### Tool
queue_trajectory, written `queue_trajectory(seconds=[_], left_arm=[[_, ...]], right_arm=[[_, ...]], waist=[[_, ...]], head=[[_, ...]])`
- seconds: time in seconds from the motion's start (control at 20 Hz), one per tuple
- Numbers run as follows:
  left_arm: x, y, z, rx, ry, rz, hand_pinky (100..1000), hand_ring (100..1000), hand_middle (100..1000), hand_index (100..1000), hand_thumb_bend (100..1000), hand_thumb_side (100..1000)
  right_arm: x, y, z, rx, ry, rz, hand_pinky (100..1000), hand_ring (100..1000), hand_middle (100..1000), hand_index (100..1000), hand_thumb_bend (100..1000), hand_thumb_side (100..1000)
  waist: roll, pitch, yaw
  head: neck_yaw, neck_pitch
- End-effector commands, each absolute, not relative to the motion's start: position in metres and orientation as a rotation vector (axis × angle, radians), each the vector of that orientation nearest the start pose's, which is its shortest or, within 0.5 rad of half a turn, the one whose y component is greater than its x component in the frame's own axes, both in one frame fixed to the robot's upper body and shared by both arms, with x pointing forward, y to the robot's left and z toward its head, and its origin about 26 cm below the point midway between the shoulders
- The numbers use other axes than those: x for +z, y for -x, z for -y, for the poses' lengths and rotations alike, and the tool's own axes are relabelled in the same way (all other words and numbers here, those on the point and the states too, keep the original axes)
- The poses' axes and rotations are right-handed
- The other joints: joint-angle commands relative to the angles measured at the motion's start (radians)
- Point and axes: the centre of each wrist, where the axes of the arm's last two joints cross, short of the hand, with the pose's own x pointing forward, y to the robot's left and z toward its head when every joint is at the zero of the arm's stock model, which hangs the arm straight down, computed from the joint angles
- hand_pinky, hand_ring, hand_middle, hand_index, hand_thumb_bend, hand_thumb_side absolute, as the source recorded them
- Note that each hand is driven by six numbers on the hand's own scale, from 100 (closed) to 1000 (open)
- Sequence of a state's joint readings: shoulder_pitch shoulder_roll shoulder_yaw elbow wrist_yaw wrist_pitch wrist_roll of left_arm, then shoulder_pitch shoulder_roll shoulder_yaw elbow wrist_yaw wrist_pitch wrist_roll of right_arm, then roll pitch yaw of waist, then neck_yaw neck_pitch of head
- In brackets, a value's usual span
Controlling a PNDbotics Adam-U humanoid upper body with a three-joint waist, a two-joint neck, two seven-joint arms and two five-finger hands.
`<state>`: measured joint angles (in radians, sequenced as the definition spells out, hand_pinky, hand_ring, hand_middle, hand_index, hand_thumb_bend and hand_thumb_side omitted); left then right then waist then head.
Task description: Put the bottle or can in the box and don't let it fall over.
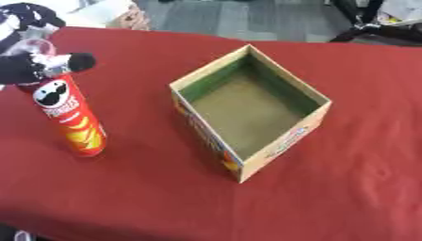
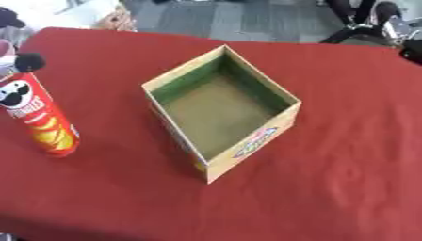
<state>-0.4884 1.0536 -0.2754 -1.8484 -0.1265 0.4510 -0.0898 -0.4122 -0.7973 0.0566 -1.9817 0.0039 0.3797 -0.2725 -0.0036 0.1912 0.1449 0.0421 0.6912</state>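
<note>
Fingers of the black left hand (image 1: 33,66) reach round the top end of the tall red cardboard crisp can with a moustached face on its label (image 1: 72,120), one dark fingertip (image 1: 81,61) poking out past the lid toward three o'clock. From these views the hand looks open round the can, though how the thumb sits behind it is hidden.

By my reading the task is at its very start. The can stands on the red tablecloth (image 1: 346,179), at about nine o'clock from the open cardboard box with a green inner lining and printed outer walls (image 1: 247,110), and well apart from it. Its base seems to rest on the cloth, with the body leaning slightly, top toward eleven o'clock. The box is empty: only its bare brown floor shows. Everything remains to be done: grip, lift, carry toward three o'clock, lower inside, and release with the can upright.

The left arm enters from the upper left corner, the hand reaching nearly level round the can's top from behind. Part of the right hand shows at the upper right edge of the right eye view.
</note>
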Motion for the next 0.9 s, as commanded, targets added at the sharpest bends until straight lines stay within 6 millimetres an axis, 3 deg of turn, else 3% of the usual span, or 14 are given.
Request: queue_trajectory(seconds=[0.05,0.55,0.9], left_arm=[[0.274,-0.318,-0.32,-1.02,-0.937,1.522,965,912,896,859,891,825],[0.266,-0.322,-0.327,-0.975,-0.921,1.499,947,907,894,847,900,765],[0.263,-0.324,-0.327,-0.938,-0.875,1.506,877,881,866,824,903,605]], right_arm=[[0.283,-0.295,0.3,0.451,0.819,2.043,692,870,838,861,365,342],[0.283,-0.295,0.301,0.445,0.819,2.043,691,869,836,857,366,343],[0.283,-0.295,0.3,0.443,0.817,2.043,691,868,834,855,367,343]], waist=[[0.001,-0.011,0.001],[-0.004,-0.006,0.0],[-0.006,-0.004,-0.001]], head=[[0.003,-0.013],[0.004,-0.017],[0.008,-0.019]])
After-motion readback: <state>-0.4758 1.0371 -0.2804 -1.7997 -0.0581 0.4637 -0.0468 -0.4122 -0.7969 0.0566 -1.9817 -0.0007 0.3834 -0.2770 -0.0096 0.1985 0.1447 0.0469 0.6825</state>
